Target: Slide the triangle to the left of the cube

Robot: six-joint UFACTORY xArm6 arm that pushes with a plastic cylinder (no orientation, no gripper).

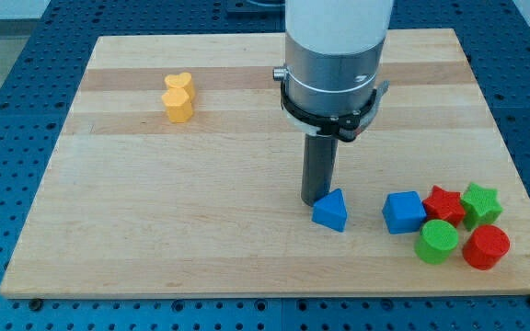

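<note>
A blue triangle block (330, 211) lies on the wooden board near the view's bottom, right of centre. A blue cube (403, 212) sits to its right, a short gap apart. My tip (316, 199) stands just at the triangle's upper left, touching or nearly touching it. The rod hangs from the white and grey arm (334, 64) at the view's top centre.
Right of the cube sits a tight group: a red star (444, 201), a green star (479, 201), a green cylinder (438, 241) and a red cylinder (486, 246). A yellow heart block (178, 97) stands at the upper left. The board's bottom edge (265, 294) runs close below the blocks.
</note>
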